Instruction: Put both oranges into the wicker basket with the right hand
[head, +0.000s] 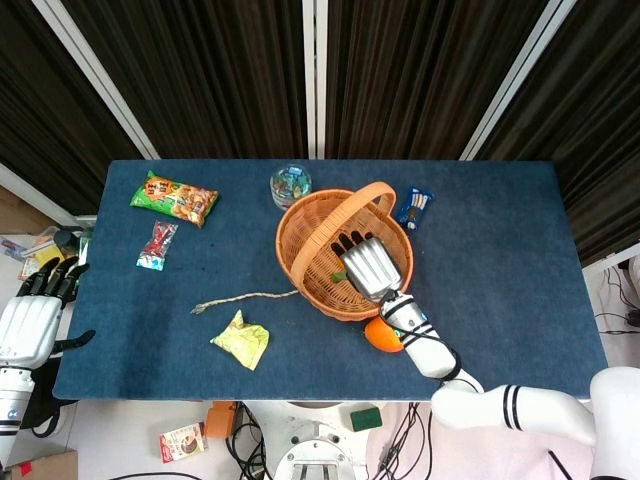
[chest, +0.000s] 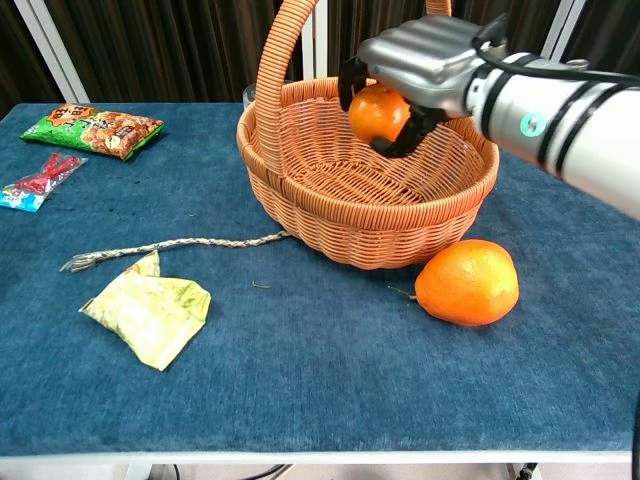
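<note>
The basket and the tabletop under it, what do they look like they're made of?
The basket looks like woven wicker or rattan, tan and slightly glossy: coiled strands show along its rim and handle. The table seems covered in blue fabric, perhaps felt or velvet: matte, with a soft nap.

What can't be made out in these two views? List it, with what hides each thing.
- Held orange: in the head view the right hand covers it entirely.
- Second orange: in the head view the right forearm hides part of it.
- Basket handle: its top is cut off by the chest view's upper edge.
- Left hand: only in the head view, at the frame edge; its palm side is unseen.
</note>
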